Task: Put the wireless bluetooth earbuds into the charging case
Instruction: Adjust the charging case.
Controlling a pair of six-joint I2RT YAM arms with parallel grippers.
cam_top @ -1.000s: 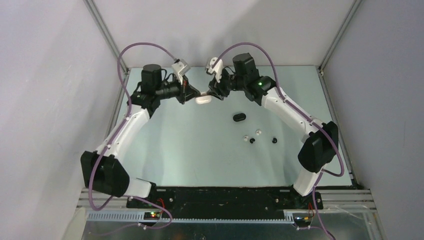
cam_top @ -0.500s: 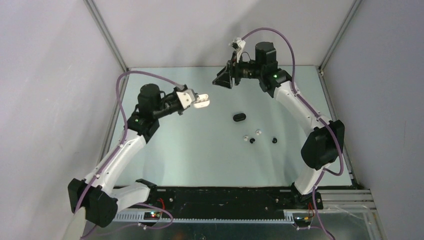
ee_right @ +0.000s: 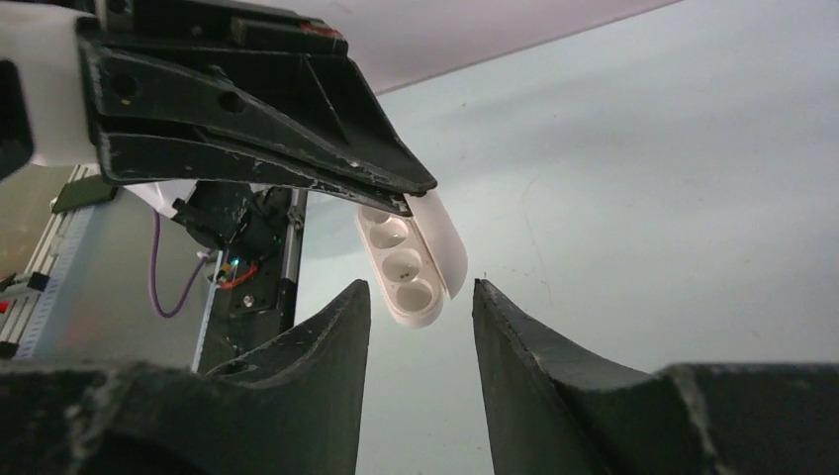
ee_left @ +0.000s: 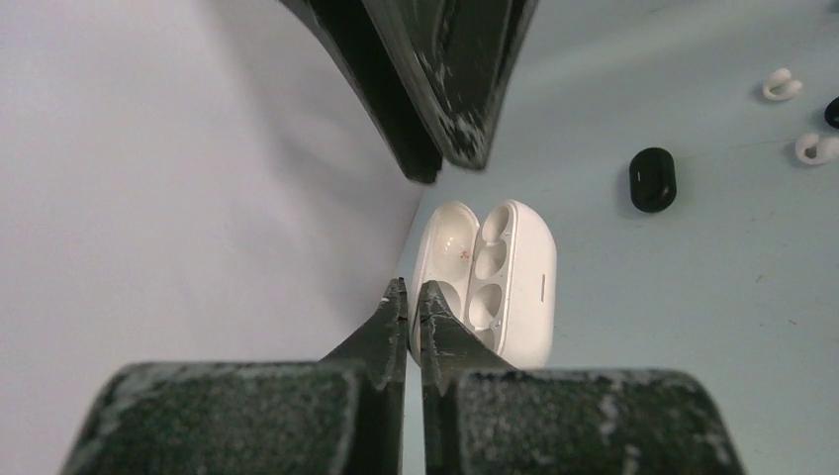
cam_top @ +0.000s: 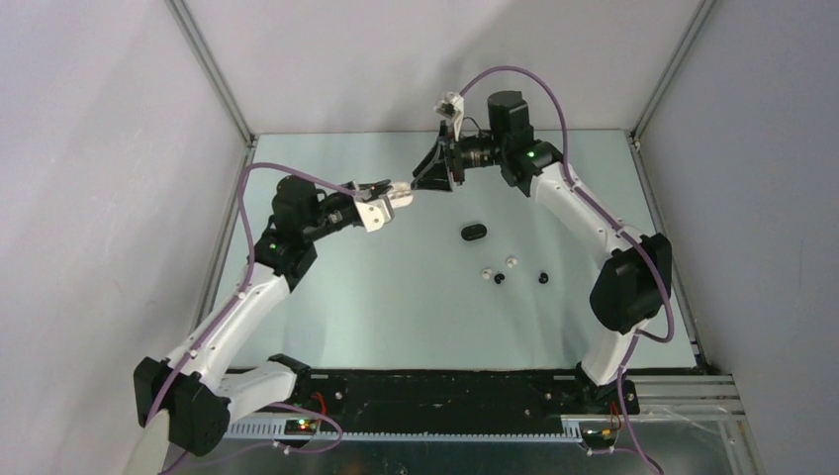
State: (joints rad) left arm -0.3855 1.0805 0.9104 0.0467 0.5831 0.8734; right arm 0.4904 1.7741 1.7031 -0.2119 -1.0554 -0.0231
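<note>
An open white charging case (ee_left: pixel 510 272) hangs above the table, and my left gripper (ee_left: pixel 413 293) is shut on its thin lid. From above, the case (cam_top: pixel 402 198) sits at the left gripper's (cam_top: pixel 386 196) tip. My right gripper (cam_top: pixel 426 179) faces it from the right, open. In the right wrist view the case's (ee_right: pixel 408 265) empty wells show just beyond the right gripper (ee_right: pixel 420 289), untouched by either finger. Two white earbuds (cam_top: pixel 487 272) (cam_top: pixel 512 261) and two black earbuds (cam_top: pixel 500 279) (cam_top: pixel 543 278) lie on the table.
A closed black case (cam_top: pixel 474 233) lies on the table below the grippers, seen also in the left wrist view as a black case (ee_left: pixel 653 178). White walls stand close behind and at both sides. The arms' bases line the near edge.
The left arm has turned the white case towards the right gripper. The right gripper has turned to face the case, its jaws a little narrower.
</note>
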